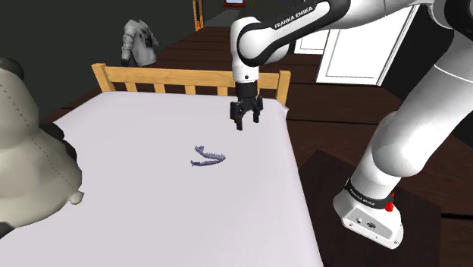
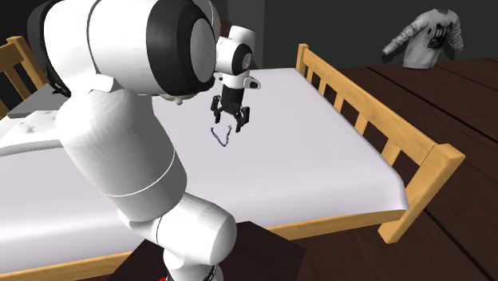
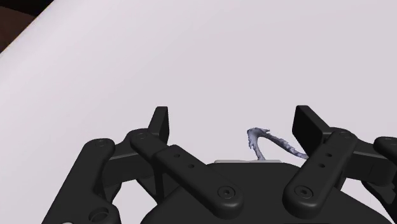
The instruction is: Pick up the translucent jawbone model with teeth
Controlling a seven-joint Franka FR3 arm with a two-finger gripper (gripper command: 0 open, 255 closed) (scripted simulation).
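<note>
A small pale violet jawbone model [image 1: 208,157] lies flat on the white bed sheet [image 1: 136,190]. My black gripper [image 1: 246,121] hangs open above the bed, short of the jawbone and toward the wooden footboard, touching nothing. In the second exterior view the gripper [image 2: 230,122] hovers just above the jawbone [image 2: 221,137]. In the wrist view the jawbone [image 3: 272,144] shows between the two spread fingers, close to one fingertip [image 3: 310,125], partly hidden behind the hand's body.
A wooden footboard [image 1: 182,79] with slats bounds the bed's far end. A large plush toy [image 1: 26,152] sits at the shoulder view's left. A grey shirt [image 1: 139,39] stands on the dark wooden floor beyond. My stand [image 1: 364,205] is beside the bed.
</note>
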